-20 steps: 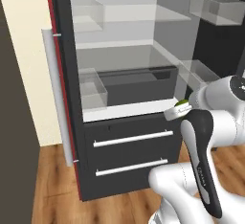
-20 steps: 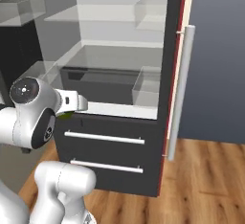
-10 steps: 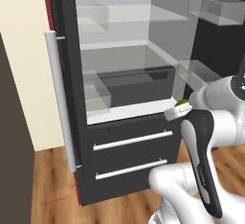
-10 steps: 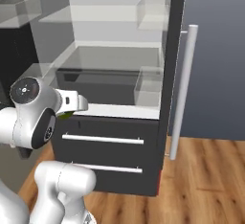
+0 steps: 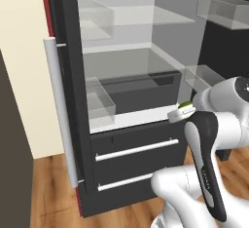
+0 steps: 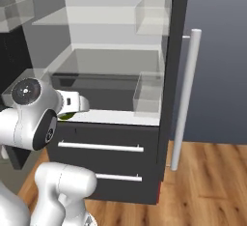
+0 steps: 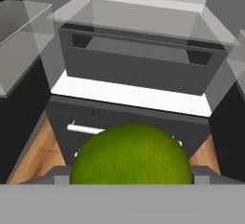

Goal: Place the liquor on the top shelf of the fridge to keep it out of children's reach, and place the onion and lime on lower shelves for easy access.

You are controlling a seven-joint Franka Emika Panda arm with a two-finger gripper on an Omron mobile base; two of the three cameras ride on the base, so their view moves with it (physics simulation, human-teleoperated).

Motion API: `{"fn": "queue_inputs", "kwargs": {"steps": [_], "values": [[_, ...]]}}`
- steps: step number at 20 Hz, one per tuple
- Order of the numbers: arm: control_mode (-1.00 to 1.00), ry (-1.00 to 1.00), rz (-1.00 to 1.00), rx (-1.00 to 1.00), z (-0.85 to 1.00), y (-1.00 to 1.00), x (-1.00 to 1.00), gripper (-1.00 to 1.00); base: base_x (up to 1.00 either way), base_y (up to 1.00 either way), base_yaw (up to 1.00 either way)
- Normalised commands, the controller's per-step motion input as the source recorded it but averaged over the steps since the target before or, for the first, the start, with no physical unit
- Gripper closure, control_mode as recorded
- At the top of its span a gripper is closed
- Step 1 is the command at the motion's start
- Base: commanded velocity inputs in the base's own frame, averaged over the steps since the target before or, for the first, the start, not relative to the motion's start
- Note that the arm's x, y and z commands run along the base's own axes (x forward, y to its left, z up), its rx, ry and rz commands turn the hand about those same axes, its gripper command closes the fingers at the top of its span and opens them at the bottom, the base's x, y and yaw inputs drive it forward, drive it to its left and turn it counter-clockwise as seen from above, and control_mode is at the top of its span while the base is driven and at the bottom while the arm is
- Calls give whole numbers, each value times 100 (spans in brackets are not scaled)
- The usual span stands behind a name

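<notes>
The tall black fridge (image 5: 73, 100) with its red-edged door and long silver bar handle (image 5: 58, 110) stands open before the base; compared with a second ago the fridge looks slightly larger and lower in both base views, the handle staying about where it was in the left view and drifting rightward in the right one, so the base has moved closer while the shelves and bins keep their places relative to each other. The white arm's two-finger gripper (image 7: 130, 177) holds the same pose against the robot's body as before, out in front of the fridge at about the level of the white ledge (image 7: 129, 96) above the two dark drawers (image 5: 133, 146). The small round yellow-green lime (image 7: 130, 156) sits clamped between the jaws, which stand wide around it (a sliver of green shows at the wrist in both base views, (image 5: 185, 107) and (image 6: 66, 116)). The lime is outside the fridge, not yet on any translucent pale-grey glass lower shelf (image 7: 143, 22). Clear boxy bins (image 6: 147, 92) hang at the compartment's sides.
</notes>
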Motion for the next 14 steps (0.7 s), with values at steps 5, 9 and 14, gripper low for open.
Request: {"fn": "queue_inputs", "kwargs": {"steps": [5, 9, 14], "values": [[100, 0, 0, 0, 0, 0, 0, 100, 31, -13, 0], [100, 0, 0, 0, 0, 0, 0, 100, 33, -22, 1], [100, 0, 0, 0, 0, 0, 0, 100, 35, -22, 2]]}}
